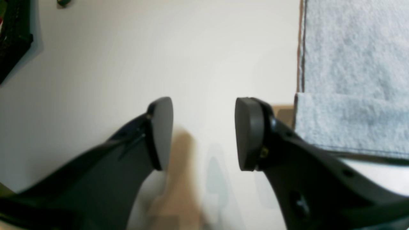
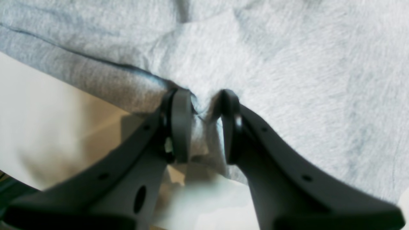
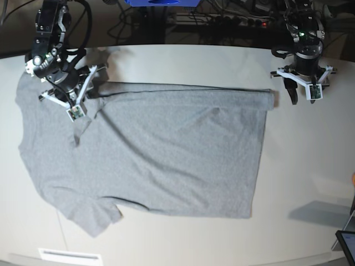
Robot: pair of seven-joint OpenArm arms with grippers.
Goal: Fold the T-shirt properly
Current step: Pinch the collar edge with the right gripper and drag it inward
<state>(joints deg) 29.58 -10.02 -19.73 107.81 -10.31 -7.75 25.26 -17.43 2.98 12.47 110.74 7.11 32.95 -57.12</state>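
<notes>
The T-shirt (image 3: 161, 149) lies spread, plain side up, across the middle and left of the base view on the white table (image 3: 310, 166). One long fold already runs along its upper edge. The sleeve at lower left still sticks out and the body is unfolded, so most of the folding looks still to do.

The right gripper (image 2: 203, 127), at upper left of the base view, pinches a bunched ridge of fabric between its pads near the shirt's edge. The left gripper (image 1: 204, 134), at upper right, hangs spread and empty over bare table, just beside the folded corner (cloth fills the right of its wrist view).

Open table lies right of and below the shirt, while cables (image 3: 222, 22) crowd the far edge.
</notes>
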